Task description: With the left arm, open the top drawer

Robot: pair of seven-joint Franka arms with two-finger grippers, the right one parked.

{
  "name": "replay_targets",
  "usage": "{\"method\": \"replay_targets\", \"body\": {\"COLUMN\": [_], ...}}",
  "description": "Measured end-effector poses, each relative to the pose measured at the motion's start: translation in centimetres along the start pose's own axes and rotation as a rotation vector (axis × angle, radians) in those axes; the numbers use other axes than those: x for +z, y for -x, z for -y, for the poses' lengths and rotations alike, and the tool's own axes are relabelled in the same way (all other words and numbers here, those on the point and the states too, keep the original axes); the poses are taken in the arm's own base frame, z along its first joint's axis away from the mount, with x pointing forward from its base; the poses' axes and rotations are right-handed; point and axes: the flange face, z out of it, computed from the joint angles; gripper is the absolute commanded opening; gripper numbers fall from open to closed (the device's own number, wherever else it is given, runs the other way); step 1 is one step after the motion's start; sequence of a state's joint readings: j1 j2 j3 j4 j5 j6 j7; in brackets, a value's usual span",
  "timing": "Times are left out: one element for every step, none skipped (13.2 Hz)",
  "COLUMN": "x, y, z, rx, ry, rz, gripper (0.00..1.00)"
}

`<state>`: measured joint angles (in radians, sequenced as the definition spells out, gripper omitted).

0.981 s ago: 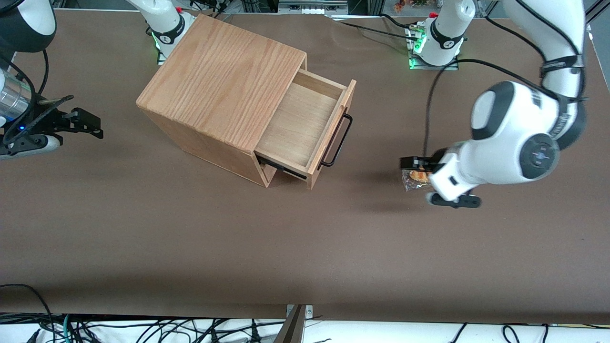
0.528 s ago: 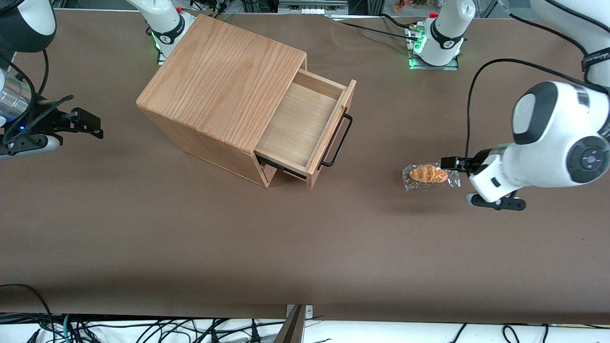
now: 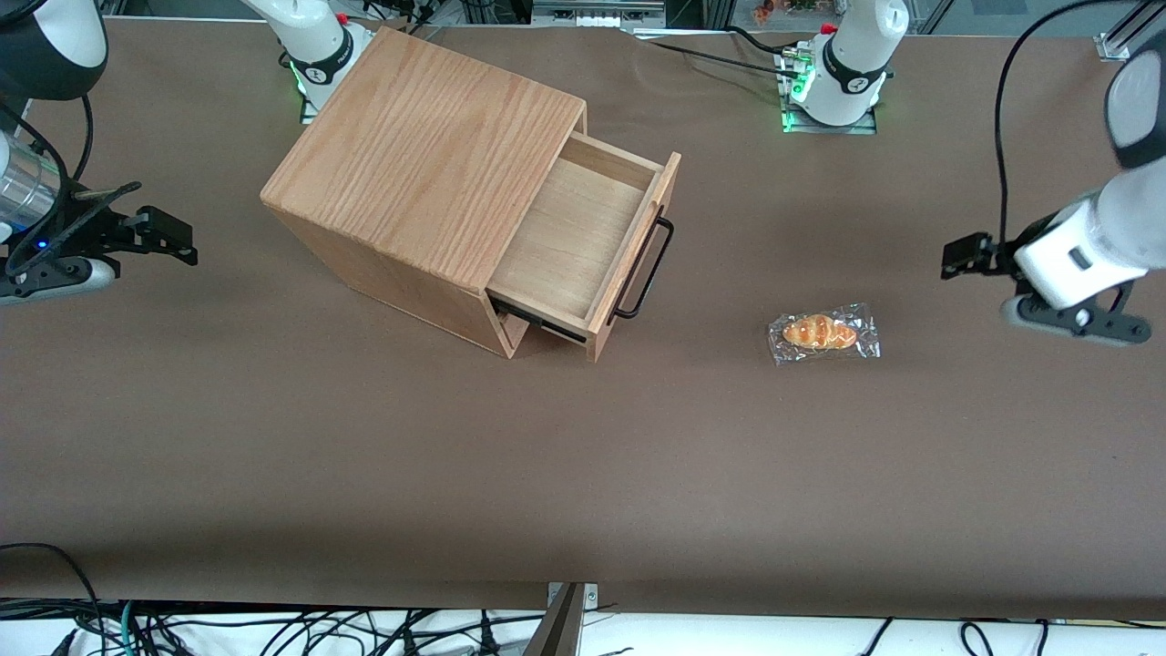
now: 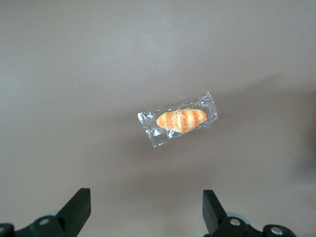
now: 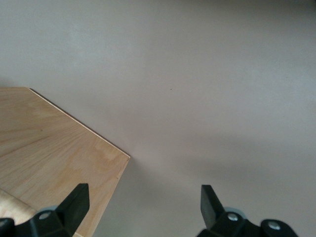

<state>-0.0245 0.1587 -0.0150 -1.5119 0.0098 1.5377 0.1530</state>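
Observation:
The top drawer (image 3: 574, 237) stands pulled well out of the oak-grain box (image 3: 428, 155), its pale floor bare. Its black bar handle (image 3: 647, 264) is on the front panel, with nothing touching it. The left arm's gripper (image 3: 956, 255) hangs above the table toward the working arm's end, well away from the drawer's front. In the left wrist view the gripper (image 4: 145, 193) is open and empty, and its fingers (image 4: 79, 207) stand wide apart above bare table.
A small bread roll in clear wrap (image 3: 823, 333) lies on the brown table (image 3: 583, 456) between the drawer front and the gripper; it also shows in the left wrist view (image 4: 180, 120). Arm bases (image 3: 833, 82) stand at the table's edge farthest from the camera.
The left arm's gripper has drawn away from above the wrapped roll toward the working arm's end and risen. The roll now lies uncovered. The drawer has not moved.

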Motion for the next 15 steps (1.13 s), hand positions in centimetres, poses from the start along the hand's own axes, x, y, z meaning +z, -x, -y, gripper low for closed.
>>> {"method": "replay_targets", "body": {"x": [-1.2,-2.3,-3.3,-3.8,-4.0,-3.8,-3.5,-3.2,-2.9,-2.8,-2.8,-2.8,-2.8,-2.8,-2.8], "y": [1.3,2.3,3.2,3.8,4.3,4.5,4.5,4.4,4.3,4.3,4.3,4.3,4.3,4.3,4.3], "z": [0.0,-0.1,-0.2,-0.4,-0.5,-0.6,-0.6,-0.6,-0.6,-0.6,-0.6,-0.6,-0.6,-0.6,-0.6], "rx": [-0.002,-0.002,0.0,0.002,0.005,0.005,0.006,0.006,0.006,0.006,0.006,0.006,0.006,0.006,0.006], "ry": [-0.004,-0.008,-0.011,-0.013,-0.013,-0.01,-0.006,-0.006,-0.005,-0.005,-0.005,-0.006,-0.006,-0.006,-0.006], "rz": [-0.022,-0.042,-0.06,-0.07,-0.072,-0.07,-0.066,-0.064,-0.063,-0.063,-0.064,-0.065,-0.067,-0.067,-0.067], "gripper": [1.0,1.0,1.0,1.0,1.0,1.0,1.0,1.0,1.0,1.0,1.0,1.0,1.0,1.0,1.0]}}
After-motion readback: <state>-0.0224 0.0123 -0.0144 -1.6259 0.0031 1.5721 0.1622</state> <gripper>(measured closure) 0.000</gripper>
